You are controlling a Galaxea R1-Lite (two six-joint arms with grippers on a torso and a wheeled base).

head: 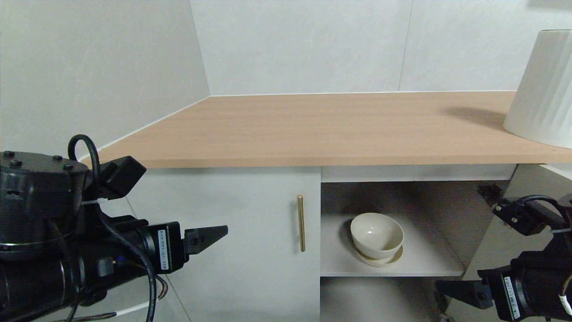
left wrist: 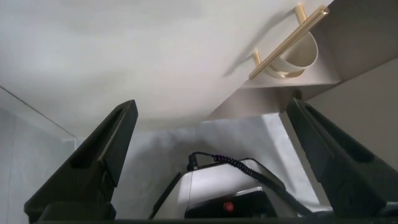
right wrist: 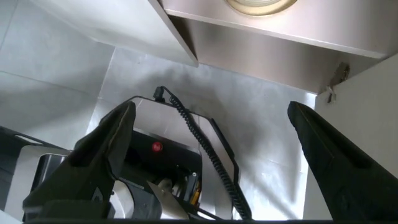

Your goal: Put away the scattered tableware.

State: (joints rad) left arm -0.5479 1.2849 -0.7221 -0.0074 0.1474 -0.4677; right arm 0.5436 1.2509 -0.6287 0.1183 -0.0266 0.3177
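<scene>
Head view had the left gripper (head: 215, 235) and right gripper (head: 444, 288) low and near, jaws apart, empty. Farther in, the bowl (head: 376, 233) sat on a saucer (head: 380, 260) on the shelf (head: 431, 264). Shutting the open door (head: 494, 241) beside the right gripper probably wanted a slow push.

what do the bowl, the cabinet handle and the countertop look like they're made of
Bowl: likely glazed ceramic; cream, smooth, with a soft highlight inside.
Handle: probably brass-toned metal; a slim gold bar with a dull sheen.
Countertop: wood or wood-look laminate; matte, with fine straight grain lines. Which of the two can't be told.
</scene>
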